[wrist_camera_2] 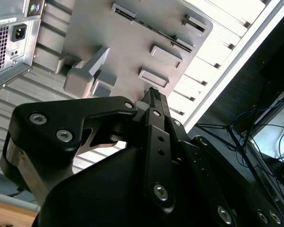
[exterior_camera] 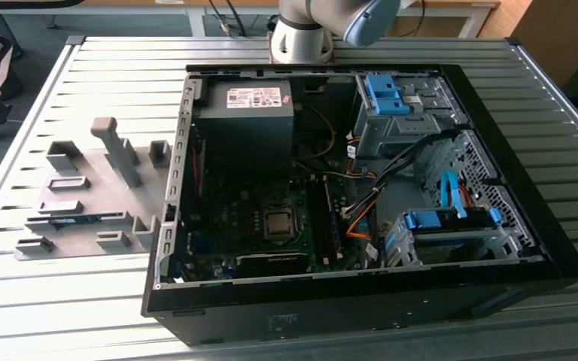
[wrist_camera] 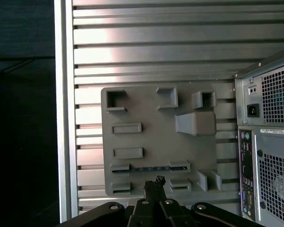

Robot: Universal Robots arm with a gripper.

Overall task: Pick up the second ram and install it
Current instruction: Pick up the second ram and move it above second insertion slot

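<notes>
One blue-green stick, the second ram [exterior_camera: 78,219], sits in a long slot of the grey holder plate [exterior_camera: 93,165], along the plate edge nearest in the exterior view. The plate lies on the slatted tabletop [exterior_camera: 118,75], close to the tabletop edge on the exterior view's left and just beside the open PC case [exterior_camera: 319,320]. Both wrist views show the ram as a thin dark strip between two end blocks [wrist_camera: 149,168] [wrist_camera_2: 154,30]. The tool [wrist_camera: 156,180] [wrist_camera_2: 152,93] hangs above the plate, apart from it, with its tip roughly over the ram's row. Its jaws look narrow, tips together, nothing between them. Step in hand, as judged: approach for the pick, with the ram not yet lifted. A grasp here likely calls for spreading the jaws enough to straddle the thin board, squaring them across its flat faces near mid-length, and coming straight down clear of the end blocks. Chips and label on the ram are too small to make out, and how deep it sits in the slot can't be told. Whether the long black motherboard slots [exterior_camera: 325,218] already carry a stick can't be told either, given the cables and shadow. The arm [exterior_camera: 304,30] is cut off at the exterior view's upper edge.
</notes>
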